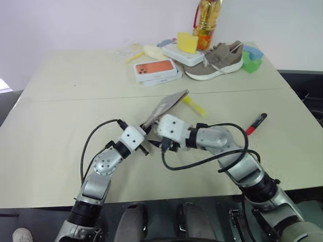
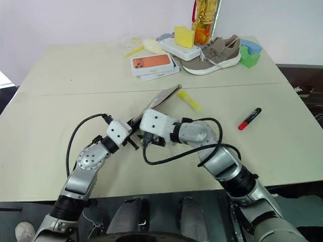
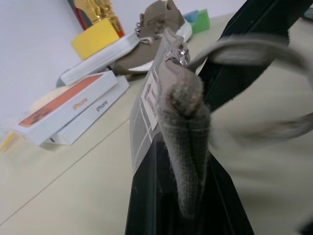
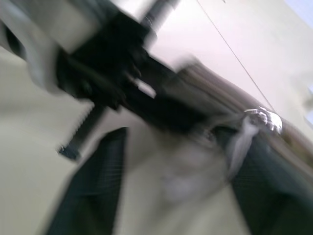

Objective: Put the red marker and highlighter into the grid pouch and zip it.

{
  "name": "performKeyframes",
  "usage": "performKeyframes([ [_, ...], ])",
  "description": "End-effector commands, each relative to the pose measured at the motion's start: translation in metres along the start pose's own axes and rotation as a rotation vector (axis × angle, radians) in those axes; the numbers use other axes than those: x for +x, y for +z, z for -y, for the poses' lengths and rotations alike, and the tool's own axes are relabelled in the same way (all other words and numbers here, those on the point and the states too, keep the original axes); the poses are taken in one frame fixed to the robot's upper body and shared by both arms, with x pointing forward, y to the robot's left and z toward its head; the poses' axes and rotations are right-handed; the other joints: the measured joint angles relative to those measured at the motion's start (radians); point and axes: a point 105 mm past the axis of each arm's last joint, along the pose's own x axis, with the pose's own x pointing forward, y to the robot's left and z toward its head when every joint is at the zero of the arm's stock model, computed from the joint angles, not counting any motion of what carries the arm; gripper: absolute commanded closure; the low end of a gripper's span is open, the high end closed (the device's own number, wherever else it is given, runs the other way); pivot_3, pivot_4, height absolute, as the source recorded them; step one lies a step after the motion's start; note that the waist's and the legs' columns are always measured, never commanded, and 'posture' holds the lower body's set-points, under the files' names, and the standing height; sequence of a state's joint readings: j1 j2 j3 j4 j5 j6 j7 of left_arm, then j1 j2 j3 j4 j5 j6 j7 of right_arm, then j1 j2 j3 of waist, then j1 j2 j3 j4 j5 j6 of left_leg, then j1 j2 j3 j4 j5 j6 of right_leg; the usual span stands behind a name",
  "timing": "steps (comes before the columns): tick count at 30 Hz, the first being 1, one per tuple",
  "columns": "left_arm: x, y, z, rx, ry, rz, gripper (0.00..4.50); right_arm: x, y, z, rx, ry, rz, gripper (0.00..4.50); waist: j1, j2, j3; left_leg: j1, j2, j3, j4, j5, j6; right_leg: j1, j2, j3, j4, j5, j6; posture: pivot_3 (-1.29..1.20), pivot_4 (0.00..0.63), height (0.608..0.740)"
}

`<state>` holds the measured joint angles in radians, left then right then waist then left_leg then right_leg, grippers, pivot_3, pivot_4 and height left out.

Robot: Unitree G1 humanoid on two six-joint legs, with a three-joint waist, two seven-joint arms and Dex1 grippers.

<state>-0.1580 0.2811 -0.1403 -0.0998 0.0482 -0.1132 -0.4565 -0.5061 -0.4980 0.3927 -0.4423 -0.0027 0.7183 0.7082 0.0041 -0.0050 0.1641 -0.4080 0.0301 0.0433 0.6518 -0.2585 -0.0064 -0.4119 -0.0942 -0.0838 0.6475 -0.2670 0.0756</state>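
Observation:
The grid pouch (image 1: 167, 105), grey with white lines and a small white label, is lifted off the table (image 1: 65, 116) and tilts up away from me. My left gripper (image 1: 147, 129) is shut on its near end, the fabric bunched between the black fingers (image 3: 146, 196). My right gripper (image 1: 158, 139) hovers right beside it, open, and the pouch's ring pull (image 4: 264, 120) lies close to one finger. The yellow highlighter (image 1: 194, 106) lies on the table just beyond the pouch to the right. The red marker (image 1: 256, 123) lies further right.
At the back of the table stand two white phone boxes (image 1: 155, 69), a brown shoe (image 1: 217, 60), a yellow sponge (image 1: 187, 42), a bottle (image 1: 206, 22) and green and blue blocks (image 1: 251, 59). Black cables loop from both wrists.

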Motion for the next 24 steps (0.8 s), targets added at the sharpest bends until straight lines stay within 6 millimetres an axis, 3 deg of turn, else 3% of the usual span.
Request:
performKeyframes([
  [1,-0.004,0.002,-0.017,-0.019,0.041,-0.013,4.5,-0.025,-0.019,0.036,0.098,-0.175,-0.041,0.52,0.006,0.0,0.0,0.0,0.0,0.0,0.0,0.0,0.0,0.0,0.0,0.0,0.0,0.0,0.0,0.0,0.15,0.74],
  [8,-0.014,0.0,-0.03,-0.038,0.002,-0.001,4.5,-0.041,-0.066,0.086,0.457,-0.474,-0.076,0.52,0.0,0.0,0.0,0.002,0.001,0.002,-0.001,0.0,0.0,0.0,0.004,0.001,0.001,0.0,-0.001,0.0,0.15,0.74],
  [18,-0.017,-0.002,-0.034,-0.017,-0.04,0.0,4.5,-0.022,-0.109,0.117,0.7,-0.588,-0.107,0.52,0.001,0.0,0.0,0.001,0.001,0.004,-0.001,0.0,0.0,0.0,0.004,0.001,0.0,0.0,-0.001,0.0,0.15,0.74],
  [21,-0.017,-0.004,-0.034,-0.014,-0.029,-0.002,4.5,-0.019,-0.115,0.117,0.717,-0.578,-0.105,1.28,0.002,0.0,0.0,0.001,0.001,0.004,-0.001,0.0,0.0,0.0,0.004,0.001,0.0,0.0,-0.001,0.0,0.15,0.74],
  [24,-0.018,-0.005,-0.035,-0.014,-0.019,-0.002,4.5,-0.02,-0.117,0.118,0.697,-0.583,-0.101,2.86,0.001,0.0,0.0,0.001,0.001,0.004,-0.001,0.0,0.0,0.0,0.004,0.001,0.0,0.0,-0.001,0.0,0.15,0.74],
])
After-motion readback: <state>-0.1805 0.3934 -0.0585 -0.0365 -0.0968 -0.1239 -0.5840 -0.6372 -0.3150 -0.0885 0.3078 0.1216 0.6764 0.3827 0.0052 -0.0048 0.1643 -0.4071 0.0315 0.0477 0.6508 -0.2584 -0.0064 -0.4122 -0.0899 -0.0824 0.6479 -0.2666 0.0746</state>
